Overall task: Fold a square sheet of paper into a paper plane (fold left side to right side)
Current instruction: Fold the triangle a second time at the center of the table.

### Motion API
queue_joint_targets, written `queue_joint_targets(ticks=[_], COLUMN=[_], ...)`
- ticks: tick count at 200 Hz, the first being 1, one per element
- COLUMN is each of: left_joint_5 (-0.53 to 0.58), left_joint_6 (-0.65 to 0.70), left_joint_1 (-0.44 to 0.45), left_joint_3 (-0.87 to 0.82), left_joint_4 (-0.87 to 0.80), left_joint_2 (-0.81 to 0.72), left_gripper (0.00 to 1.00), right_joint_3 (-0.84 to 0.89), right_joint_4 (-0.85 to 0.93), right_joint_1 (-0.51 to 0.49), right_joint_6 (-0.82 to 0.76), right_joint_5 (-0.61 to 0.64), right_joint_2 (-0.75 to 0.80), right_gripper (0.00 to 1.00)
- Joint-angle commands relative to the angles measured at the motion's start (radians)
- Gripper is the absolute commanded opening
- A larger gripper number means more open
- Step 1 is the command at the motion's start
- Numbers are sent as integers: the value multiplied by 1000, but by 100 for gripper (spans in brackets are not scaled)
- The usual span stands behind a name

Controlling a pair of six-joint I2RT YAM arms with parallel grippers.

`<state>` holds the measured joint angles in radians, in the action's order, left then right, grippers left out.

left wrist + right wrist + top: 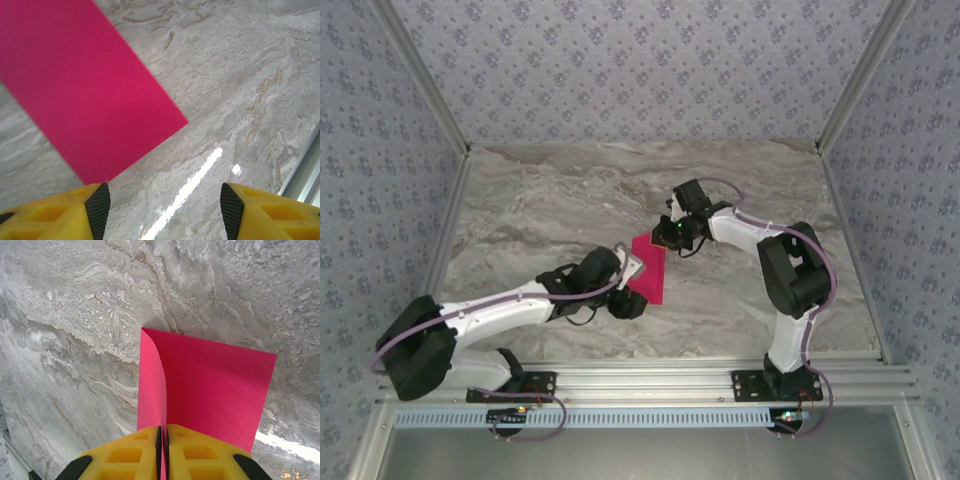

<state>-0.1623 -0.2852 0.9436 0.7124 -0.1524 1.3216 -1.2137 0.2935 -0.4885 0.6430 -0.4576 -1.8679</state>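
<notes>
The square sheet of paper is bright magenta-pink and lies near the middle of the marble table, partly folded over. In the right wrist view my right gripper is shut on one edge of the sheet, and the pinched part stands up as a curled flap. The right gripper meets the paper at its far end. My left gripper is open, its yellow fingers wide apart over bare table, with the sheet just ahead and left of its left fingertip. From above, the left gripper sits at the sheet's left edge.
The grey marble tabletop spreads out around the paper. Patterned walls close off the back and sides. An aluminium rail runs along the near edge, holding both arm bases. A metal edge shows at the right of the left wrist view.
</notes>
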Motion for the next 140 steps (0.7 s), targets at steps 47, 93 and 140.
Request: queue_joint_targets(ticks=[47,93,140], left_joint_5=[197,422,544], left_joint_6=[44,43,40], left_joint_1=[135,201,232], left_joint_3=[213,316,340], left_joint_4=[-82,-201,-225], left_joint_2=[231,338,376], left_gripper=[64,64,63], right_joint_3=[-25,-26,-26], right_joint_4=[38,35,31], right_joint_1=[2,2,1], right_joint_6=[-5,-5,-6], right_joint_5=[-12,-16,-15], right_joint_2=[1,0,-4], right_gripper=[14,14,14])
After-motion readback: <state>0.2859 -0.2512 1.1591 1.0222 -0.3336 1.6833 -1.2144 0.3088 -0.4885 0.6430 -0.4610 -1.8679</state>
